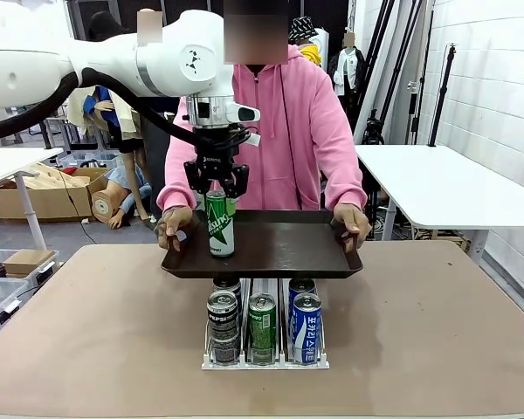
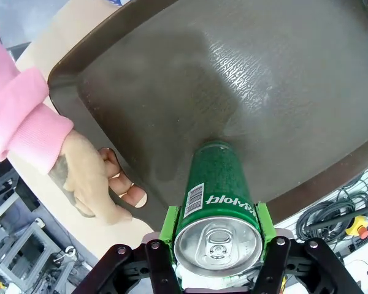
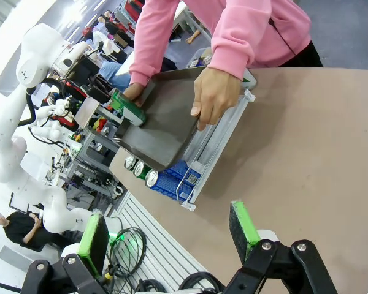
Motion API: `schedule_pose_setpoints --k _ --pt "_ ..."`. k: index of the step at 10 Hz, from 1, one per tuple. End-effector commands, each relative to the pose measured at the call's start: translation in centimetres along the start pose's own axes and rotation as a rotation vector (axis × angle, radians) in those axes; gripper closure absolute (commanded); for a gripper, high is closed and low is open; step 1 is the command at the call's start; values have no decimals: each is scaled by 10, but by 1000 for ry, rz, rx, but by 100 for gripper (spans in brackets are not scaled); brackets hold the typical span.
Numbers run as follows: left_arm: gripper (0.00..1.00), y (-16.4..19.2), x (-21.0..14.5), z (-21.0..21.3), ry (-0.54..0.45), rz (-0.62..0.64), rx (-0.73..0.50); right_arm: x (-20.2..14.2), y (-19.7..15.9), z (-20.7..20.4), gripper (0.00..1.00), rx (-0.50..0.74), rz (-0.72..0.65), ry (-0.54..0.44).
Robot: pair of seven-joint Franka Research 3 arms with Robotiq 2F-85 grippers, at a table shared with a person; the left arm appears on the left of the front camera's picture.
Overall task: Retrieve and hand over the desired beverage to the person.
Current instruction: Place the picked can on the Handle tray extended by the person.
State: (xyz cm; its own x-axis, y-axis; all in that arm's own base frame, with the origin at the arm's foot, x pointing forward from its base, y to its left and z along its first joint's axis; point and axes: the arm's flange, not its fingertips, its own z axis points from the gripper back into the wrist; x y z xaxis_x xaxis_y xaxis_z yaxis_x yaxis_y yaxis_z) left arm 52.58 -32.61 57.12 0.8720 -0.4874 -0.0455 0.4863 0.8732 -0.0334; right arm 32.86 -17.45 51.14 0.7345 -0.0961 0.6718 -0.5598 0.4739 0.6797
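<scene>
Tall green can (image 1: 219, 229), white lettering

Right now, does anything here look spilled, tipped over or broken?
Nothing stands out. The green can stands upright on the dark tray, gripped by the left gripper. The person holds the tray level, and the other cans sit in neat rows in their rack below. No spill or damage shows.
</scene>
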Motion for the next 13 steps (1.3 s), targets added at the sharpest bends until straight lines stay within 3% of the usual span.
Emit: schedule_pose_setpoints --k 1,2,4,5,8,9,13 --pt "100 -1 2 7 -8 23 11 2 0 0 0 21 5 -23" --pt "100 -1 2 7 -10 23 11 2 0 0 0 21 5 -23" --pt "84 0 2 7 -1 27 16 2 0 0 0 21 5 -23" --pt "69 -1 1 8 0 28 20 2 0 0 0 21 5 -23" --pt "9 -1 1 13 -6 26 27 2 0 0 0 21 5 -23" --pt "0 -2 1 17 -10 27 34 2 0 0 0 21 5 -23" --pt "0 -5 -9 53 -64 47 79 2 0 0 0 21 5 -23"
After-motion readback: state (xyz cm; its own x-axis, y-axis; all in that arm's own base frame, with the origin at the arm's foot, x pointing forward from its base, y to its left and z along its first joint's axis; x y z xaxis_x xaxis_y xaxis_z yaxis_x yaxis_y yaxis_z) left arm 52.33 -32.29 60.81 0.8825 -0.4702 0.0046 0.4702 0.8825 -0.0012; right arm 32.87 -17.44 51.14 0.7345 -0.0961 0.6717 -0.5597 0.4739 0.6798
